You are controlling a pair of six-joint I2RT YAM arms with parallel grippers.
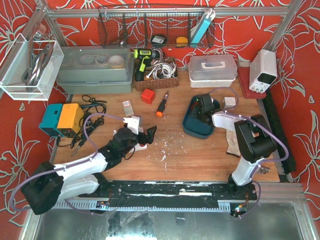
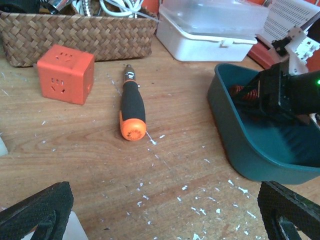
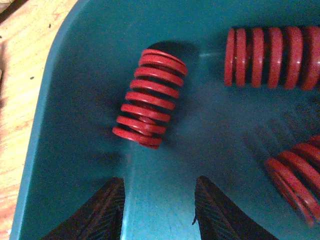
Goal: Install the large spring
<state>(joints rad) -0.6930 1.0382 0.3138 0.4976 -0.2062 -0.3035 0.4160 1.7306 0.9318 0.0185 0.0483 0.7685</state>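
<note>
Three red springs lie in the teal bin (image 3: 65, 100): one short and tilted (image 3: 149, 98) just ahead of my fingers, a longer one (image 3: 272, 57) at top right, and one (image 3: 295, 172) at the right edge. My right gripper (image 3: 159, 210) is open and empty, inside the bin (image 1: 192, 127), a little short of the tilted spring. My left gripper (image 1: 145, 136) is open and empty, raised well over the table beside a white part (image 1: 132, 122). In the left wrist view my left gripper (image 2: 162, 215) faces the bin (image 2: 250, 155), where a spring (image 2: 245, 93) shows beside the right gripper (image 2: 290, 92).
An orange-handled screwdriver (image 2: 132, 107) and an orange cube (image 2: 65, 73) lie between the left gripper and a wicker basket (image 2: 75, 35). A white lidded box (image 1: 212, 70) stands behind the bin. A power supply (image 1: 262, 70) is at back right. White chips litter the wood.
</note>
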